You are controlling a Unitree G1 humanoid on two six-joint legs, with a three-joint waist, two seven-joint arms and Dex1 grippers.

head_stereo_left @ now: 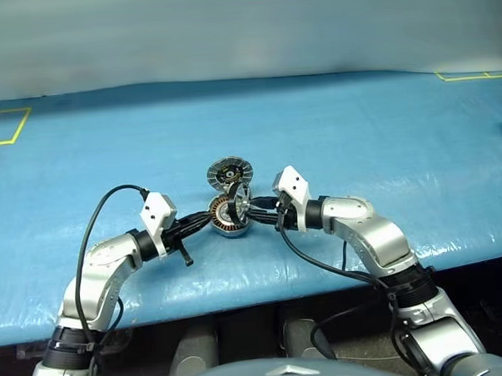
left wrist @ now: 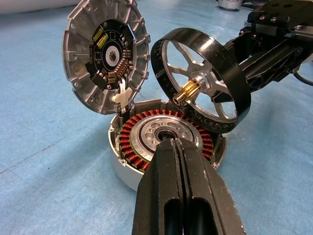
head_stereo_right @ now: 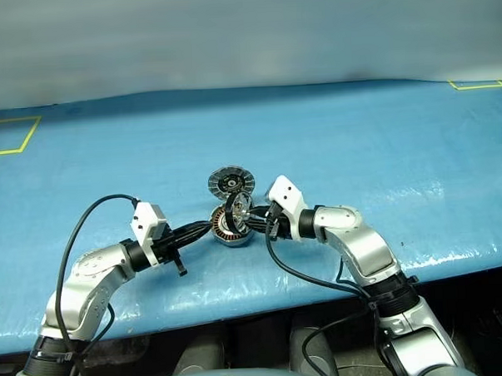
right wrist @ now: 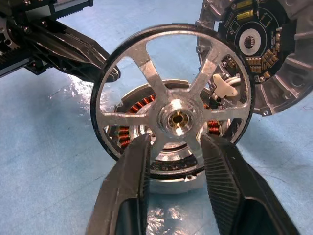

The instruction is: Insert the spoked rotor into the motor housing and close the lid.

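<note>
Black-rimmed spoked rotor [right wrist: 172, 115], tilted on the motor housing [left wrist: 146, 147], should be laid flat onto the centre bearing. Right gripper [right wrist: 173, 161] fingers stand apart around it; left gripper [left wrist: 181, 161] is closed, steadying the housing. The lid [left wrist: 105, 54] stands open.

The two head views look from above, forward and down, over both arms onto the blue table [head_stereo_left: 332, 134]. They stand a little apart and share almost all of the scene: the motor housing [head_stereo_left: 227, 216] near the table's near edge, with the lid [head_stereo_left: 230, 171] just behind it.

The left wrist view sits very near and low, looking from the left side along the left gripper [left wrist: 178, 161] at the housing and the spoked rotor [left wrist: 203, 93].

The right wrist view looks from the right side, also very near, along the right gripper [right wrist: 175, 147]. Both wrist views share the housing, the lid and the rotor.
</note>
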